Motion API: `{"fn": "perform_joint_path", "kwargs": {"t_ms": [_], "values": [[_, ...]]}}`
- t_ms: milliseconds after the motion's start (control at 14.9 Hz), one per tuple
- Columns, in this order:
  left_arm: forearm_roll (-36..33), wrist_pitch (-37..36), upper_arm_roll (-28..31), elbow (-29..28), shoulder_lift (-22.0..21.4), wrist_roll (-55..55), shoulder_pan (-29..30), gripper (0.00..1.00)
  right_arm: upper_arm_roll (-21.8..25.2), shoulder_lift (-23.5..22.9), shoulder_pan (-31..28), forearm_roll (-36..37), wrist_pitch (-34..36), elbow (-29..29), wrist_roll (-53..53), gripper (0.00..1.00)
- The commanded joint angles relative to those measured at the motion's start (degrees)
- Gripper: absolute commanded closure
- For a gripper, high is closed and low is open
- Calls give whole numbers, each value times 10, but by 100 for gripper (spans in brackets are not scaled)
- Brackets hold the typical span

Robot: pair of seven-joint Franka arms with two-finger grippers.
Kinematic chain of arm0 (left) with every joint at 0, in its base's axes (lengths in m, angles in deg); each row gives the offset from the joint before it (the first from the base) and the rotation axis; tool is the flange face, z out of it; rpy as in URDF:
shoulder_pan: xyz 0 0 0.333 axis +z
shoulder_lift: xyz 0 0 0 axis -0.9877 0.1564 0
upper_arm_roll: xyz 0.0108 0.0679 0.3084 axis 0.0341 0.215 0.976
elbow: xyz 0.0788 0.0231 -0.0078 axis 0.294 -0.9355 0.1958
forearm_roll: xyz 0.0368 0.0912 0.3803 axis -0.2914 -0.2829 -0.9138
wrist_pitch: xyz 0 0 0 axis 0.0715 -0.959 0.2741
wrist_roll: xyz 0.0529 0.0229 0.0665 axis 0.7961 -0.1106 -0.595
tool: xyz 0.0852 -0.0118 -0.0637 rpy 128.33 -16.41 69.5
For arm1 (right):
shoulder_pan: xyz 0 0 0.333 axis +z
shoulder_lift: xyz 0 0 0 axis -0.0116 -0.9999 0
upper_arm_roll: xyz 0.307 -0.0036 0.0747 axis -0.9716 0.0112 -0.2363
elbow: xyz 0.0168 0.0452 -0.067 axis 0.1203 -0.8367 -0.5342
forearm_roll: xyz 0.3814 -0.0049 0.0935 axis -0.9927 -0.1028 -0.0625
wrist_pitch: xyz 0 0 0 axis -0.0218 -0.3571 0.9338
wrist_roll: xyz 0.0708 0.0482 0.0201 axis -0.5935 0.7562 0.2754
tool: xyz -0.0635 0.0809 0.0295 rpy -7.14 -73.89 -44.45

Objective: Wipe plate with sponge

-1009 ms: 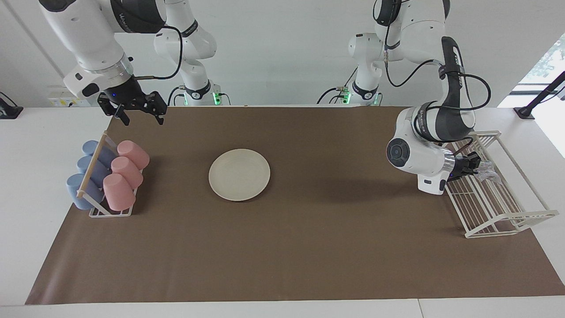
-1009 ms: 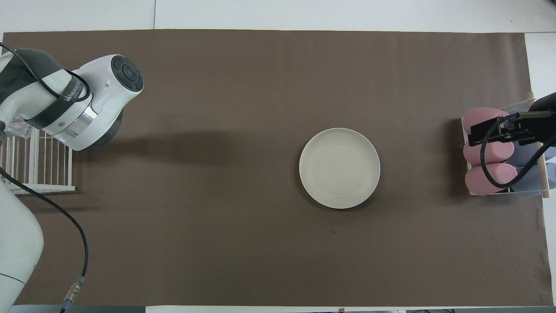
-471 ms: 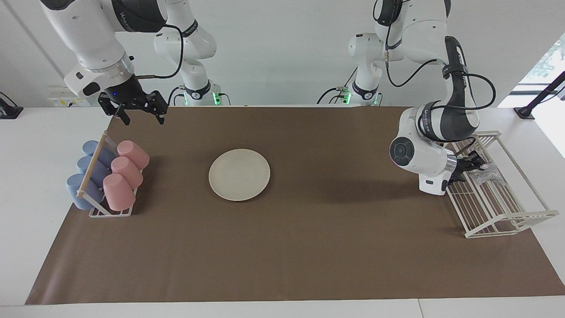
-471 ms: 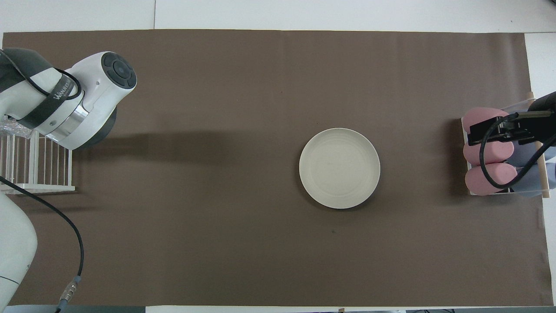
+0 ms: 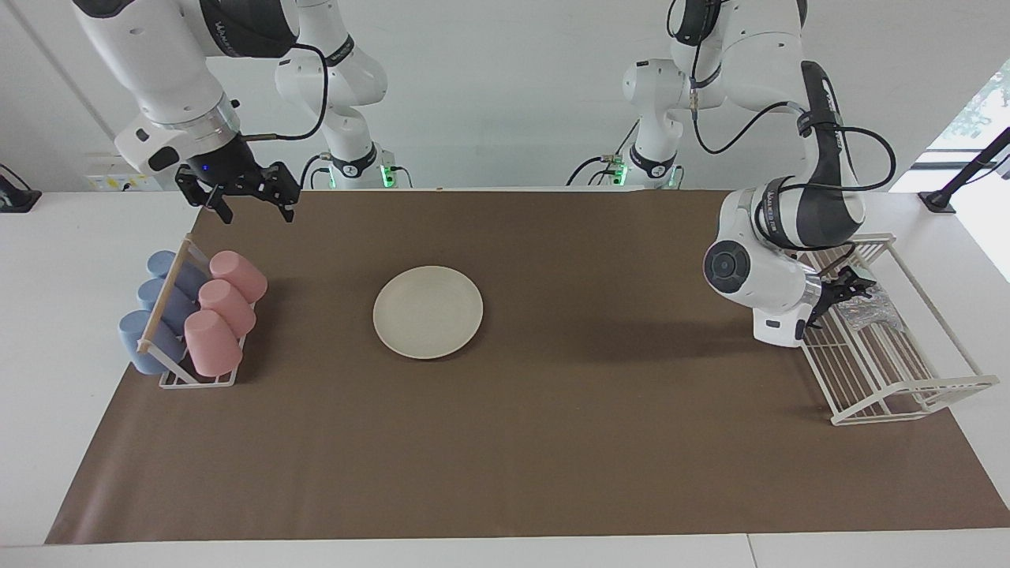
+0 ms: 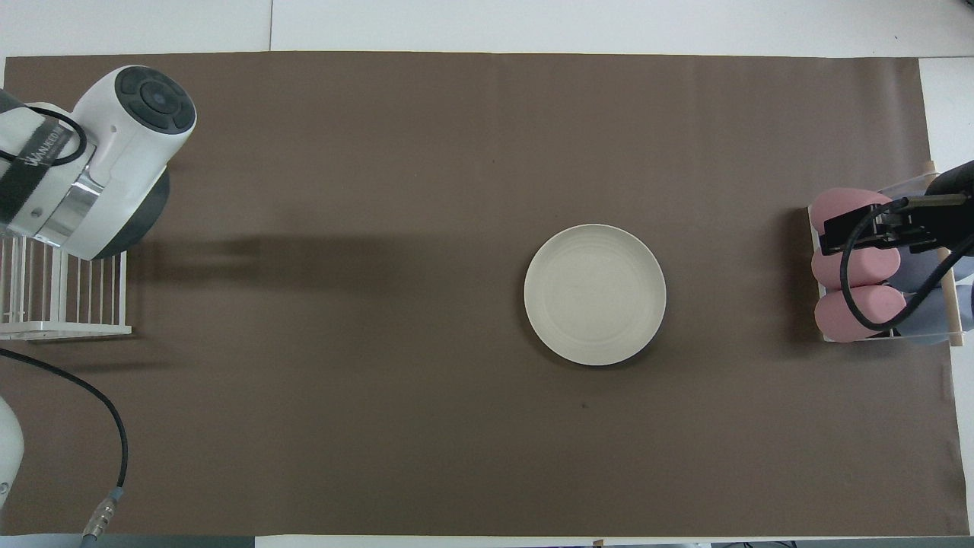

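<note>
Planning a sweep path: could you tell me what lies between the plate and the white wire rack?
Only bare brown mat between the plate and the wire rack, shown in the facing view.

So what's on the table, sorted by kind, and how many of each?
Pink cups: 3
Blue cups: 3
Plate: 1
Sponge: 1
Cup rack: 1
White wire rack: 1
Total: 10
</note>
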Motion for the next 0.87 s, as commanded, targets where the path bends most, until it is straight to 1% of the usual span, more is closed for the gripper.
{"fn": "perform_joint_path", "kwargs": {"t_ms": [0,135,269,336,471,673,740,807], "values": [[73,8,-1,-2,-44,44,17,0,-4,0,-1,17,0,4,-16,0],[136,6,1,-1,-72,60,23,0,-5,0,-1,17,0,4,-16,0],[215,6,5,-2,-102,64,32,0,-4,0,-1,16,0,3,-16,0],[256,5,3,-2,-123,88,45,0,-5,0,-1,16,0,3,-16,0],[353,-3,4,-2,-164,171,66,0,-5,0,-1,16,0,4,-16,0],[419,-47,4,-3,-202,207,73,0,-5,0,-1,16,0,3,-16,0],[442,-62,4,-5,-210,238,71,0,-5,0,-1,16,0,3,-15,0],[450,-77,4,-6,-215,283,68,0,-5,0,-1,16,0,3,-16,0]]}}
